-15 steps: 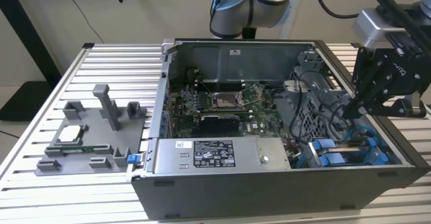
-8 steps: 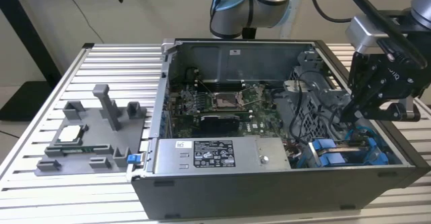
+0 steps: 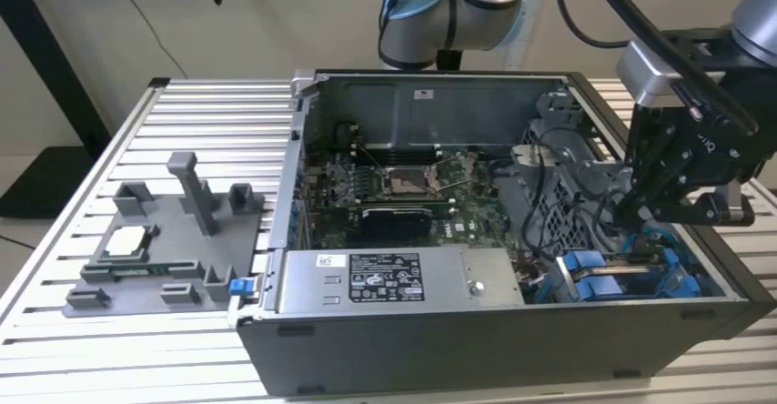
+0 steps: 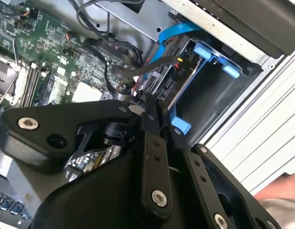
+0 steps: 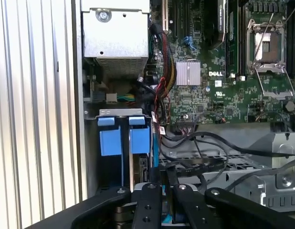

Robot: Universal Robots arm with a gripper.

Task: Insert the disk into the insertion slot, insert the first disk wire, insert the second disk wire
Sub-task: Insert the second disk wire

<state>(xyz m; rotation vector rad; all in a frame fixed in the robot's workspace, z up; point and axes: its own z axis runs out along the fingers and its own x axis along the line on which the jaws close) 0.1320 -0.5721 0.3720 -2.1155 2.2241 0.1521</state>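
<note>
The disk [image 5: 143, 168] sits edge-on in the insertion slot [image 5: 122, 113] of the grey drive cage, with blue tabs [image 5: 139, 139] at the slot's mouth. In the exterior view the blue tabs [image 3: 607, 278] show at the case's front right corner. My gripper [image 3: 634, 211] hangs just above that cage, fingers pressed together. In both wrist views the gripper [image 4: 149, 102] [image 5: 165, 172] is right over the disk's connector end [image 4: 164, 78]. A flat black wire [image 4: 137, 69] runs past the tips to the disk. A blue wire [image 4: 179, 31] curves behind it. Whether anything is pinched is hidden.
The open computer case [image 3: 486, 349] lies on a slatted metal table [image 3: 182, 131]. Inside are the motherboard [image 3: 388, 190], a grey labelled power-supply box [image 3: 388, 281] and loose black cables [image 3: 552, 176]. A grey fixture [image 3: 158, 249] with small parts stands at the exterior view's left.
</note>
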